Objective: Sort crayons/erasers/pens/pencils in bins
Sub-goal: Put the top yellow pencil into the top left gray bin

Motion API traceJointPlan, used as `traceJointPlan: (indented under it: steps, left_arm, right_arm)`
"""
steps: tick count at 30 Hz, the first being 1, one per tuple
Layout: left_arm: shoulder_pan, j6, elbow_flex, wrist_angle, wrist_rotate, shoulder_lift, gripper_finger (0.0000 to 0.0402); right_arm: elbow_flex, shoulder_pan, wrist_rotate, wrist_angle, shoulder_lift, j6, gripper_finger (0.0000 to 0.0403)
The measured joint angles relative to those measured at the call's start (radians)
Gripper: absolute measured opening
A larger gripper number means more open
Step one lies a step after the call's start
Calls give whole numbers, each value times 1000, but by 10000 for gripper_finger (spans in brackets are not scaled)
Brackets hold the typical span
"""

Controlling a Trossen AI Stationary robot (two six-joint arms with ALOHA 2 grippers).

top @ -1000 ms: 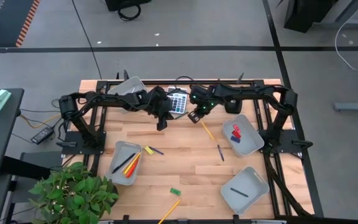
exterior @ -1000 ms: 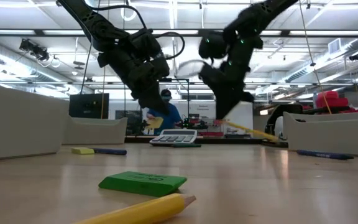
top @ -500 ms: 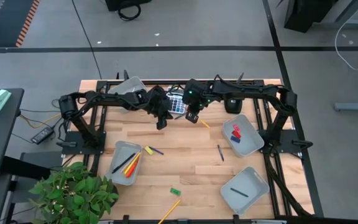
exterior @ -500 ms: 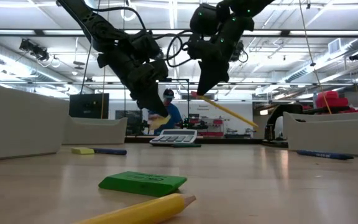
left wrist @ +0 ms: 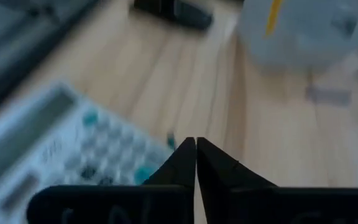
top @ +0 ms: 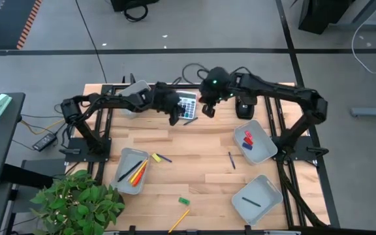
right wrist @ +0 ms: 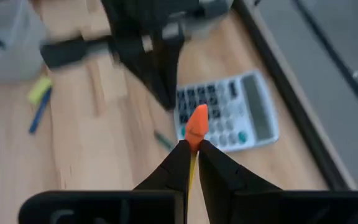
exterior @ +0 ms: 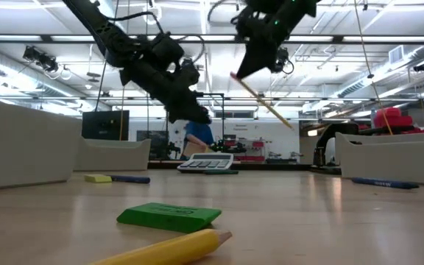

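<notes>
Above the grey-white calculator (top: 187,105), right gripper (exterior: 235,74) fingers clamp a long yellow pencil (exterior: 265,103); at nine o'clock, left gripper (top: 175,119) fingers together.

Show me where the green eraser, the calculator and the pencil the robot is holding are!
green eraser (exterior: 169,215): low view, middle of its top face.
calculator (top: 187,106): high view, on its keypad.
pencil (exterior: 265,103): low view, mid-shaft, hanging from the right gripper (exterior: 235,74).

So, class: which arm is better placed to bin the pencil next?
The right: its gripper is already shut on the pencil, lifted clear of the table. The left gripper is shut and empty above the calculator.
</notes>
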Motion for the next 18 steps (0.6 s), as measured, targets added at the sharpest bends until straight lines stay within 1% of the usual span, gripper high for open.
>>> traceJointPlan:
  steps: [4, 7, 10, 12, 14, 16, 18]
  left_arm:
    - [-4, -123, -150, 433, -1, 0, 8]
    - [-1, -218, -254, 748, 0, 0, 10]
    - [-6, -290, -321, 962, -2, 0, 28]
    - [-26, -300, -338, 1014, -4, 0, 42]
    - [-52, -294, -339, 1018, -6, 0, 56]
    - [-81, -283, -326, 1019, -47, 0, 71]
    - [-109, -263, -307, 1024, -101, 0, 89]
  right_arm:
    - [0, -4, -13, 4, -41, -13, 36]
    - [0, -2, -34, 8, -61, -38, 36]
    - [0, -2, -61, 50, -74, -64, 36]
    - [0, -2, -107, 106, -75, -77, 36]
    - [0, -3, -177, 170, -73, -83, 36]
    - [0, -3, -242, 235, -66, -85, 36]
    - [0, -3, -271, 262, -55, -91, 36]
